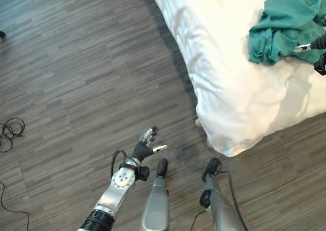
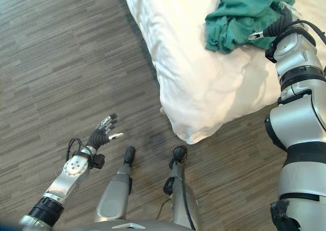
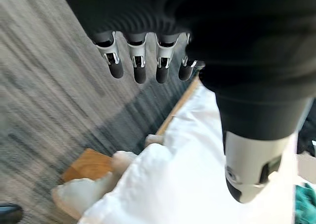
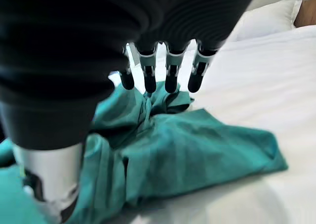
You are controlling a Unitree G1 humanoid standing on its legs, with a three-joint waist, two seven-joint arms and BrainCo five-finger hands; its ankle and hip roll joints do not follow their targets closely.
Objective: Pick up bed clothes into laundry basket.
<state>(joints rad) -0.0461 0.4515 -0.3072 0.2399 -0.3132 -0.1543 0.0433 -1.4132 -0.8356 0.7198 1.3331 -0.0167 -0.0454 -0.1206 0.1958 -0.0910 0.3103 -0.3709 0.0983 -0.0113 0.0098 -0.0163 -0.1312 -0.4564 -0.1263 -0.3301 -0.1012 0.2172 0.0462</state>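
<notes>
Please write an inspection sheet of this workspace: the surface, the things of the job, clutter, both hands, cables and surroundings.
Surface: bed with a white cover, its corner toward the robot.
Job's things: crumpled teal garment lying on the bed near its edge; laundry basket: nothing seen.
Clutter: nothing seen on the bed beside the garment.
Left hand: over the floor, away from the bed, fingers relaxed, holding nothing.
Right hand: over the teal garment; in the right wrist view its fingers hang straight just above the cloth, no grasp seen.
Cables: dark cable coiled on the floor at the far left.
Surroundings: grey wood-pattern floor; pillow farther along the bed.
</notes>
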